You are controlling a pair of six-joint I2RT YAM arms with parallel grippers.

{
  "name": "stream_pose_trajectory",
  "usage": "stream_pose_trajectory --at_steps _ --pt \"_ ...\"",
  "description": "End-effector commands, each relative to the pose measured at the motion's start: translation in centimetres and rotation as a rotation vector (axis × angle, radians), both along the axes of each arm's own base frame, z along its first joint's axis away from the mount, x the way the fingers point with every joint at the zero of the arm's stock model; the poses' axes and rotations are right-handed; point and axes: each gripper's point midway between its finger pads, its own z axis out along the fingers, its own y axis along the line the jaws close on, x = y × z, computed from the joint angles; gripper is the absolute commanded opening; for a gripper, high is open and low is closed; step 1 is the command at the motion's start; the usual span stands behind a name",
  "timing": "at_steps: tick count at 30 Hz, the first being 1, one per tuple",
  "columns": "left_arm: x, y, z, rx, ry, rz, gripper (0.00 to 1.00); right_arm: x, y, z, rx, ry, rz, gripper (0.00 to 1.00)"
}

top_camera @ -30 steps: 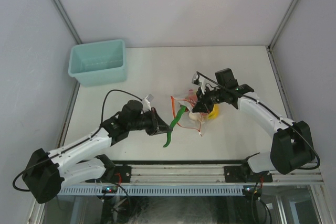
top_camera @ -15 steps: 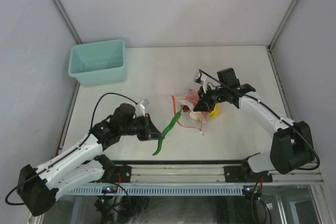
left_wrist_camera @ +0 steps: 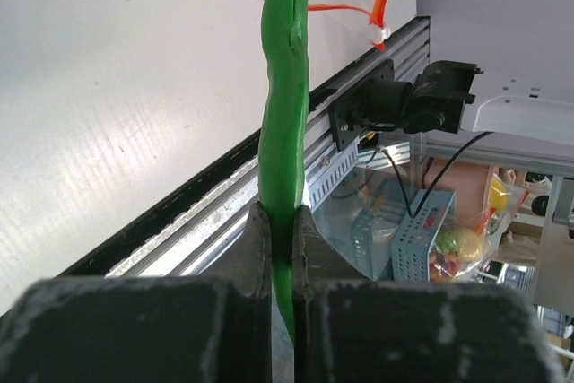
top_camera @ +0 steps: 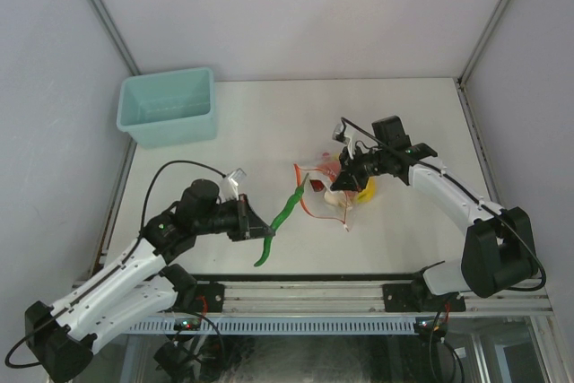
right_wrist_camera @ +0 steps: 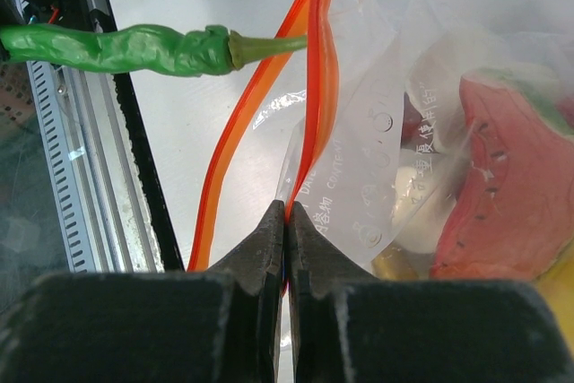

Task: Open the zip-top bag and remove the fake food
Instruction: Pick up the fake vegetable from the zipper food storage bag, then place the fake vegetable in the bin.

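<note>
At the bottom of the top view, the metal rail (top_camera: 305, 289) runs along the table's near edge. Just above it, lower left of centre, the left gripper (top_camera: 255, 225) has its fingers clamped on the green pepper (top_camera: 279, 220). In the left wrist view the two fingers (left_wrist_camera: 257, 248) press against the pepper (left_wrist_camera: 285, 87) from both sides near its lower end. The rest of it runs straight up the frame past the fingertips. The pepper is off the table (top_camera: 269, 123) and slants up to the right. Its stem end comes right up to the bag's orange strip; whether they touch cannot be told.

Right of centre lies the bag (top_camera: 323, 202), mouth towards the left. The right gripper (top_camera: 346, 170) is closed on it. In the right wrist view the fingers (right_wrist_camera: 267, 248) are shut on the orange strip (right_wrist_camera: 314, 105), at the bottom centre of the frame. Inside the bag (right_wrist_camera: 377, 132), to the right of the fingers, sit a red piece (right_wrist_camera: 511, 177) and a whitish piece (right_wrist_camera: 417, 213). The top view also shows a yellow banana (top_camera: 365, 192) at the bag's right end.

At the far upper left stands the teal bin (top_camera: 170, 129), well apart from both grippers.
</note>
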Motion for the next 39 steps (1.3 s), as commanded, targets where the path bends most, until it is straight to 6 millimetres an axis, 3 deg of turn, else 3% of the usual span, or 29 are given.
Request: stream_pose_trajectory --at_steps 1,16,23,26,33,39 --pt "2.0 -0.6 5.6 -0.116 -0.169 0.029 0.00 0.4 0.3 1.2 0.041 -0.035 0.005 0.00" --pt "8.4 0.0 11.9 -0.276 -0.405 0.270 0.00 0.2 0.3 1.3 0.049 -0.037 0.008 0.00" --pt "9.0 1.3 12.0 -0.272 -0.424 0.300 0.00 0.3 0.0 1.3 0.054 -0.040 -0.001 0.00" --pt "10.8 3.2 12.6 -0.264 -0.452 0.432 0.00 0.4 0.0 1.3 0.056 -0.038 -0.004 0.00" --pt "16.9 11.0 14.9 -0.309 -0.519 0.978 0.00 0.4 0.0 1.3 0.059 -0.036 -0.004 0.00" --pt "20.6 16.1 13.9 -0.324 -0.475 1.276 0.00 0.3 0.0 1.5 0.061 -0.044 -0.003 0.00"
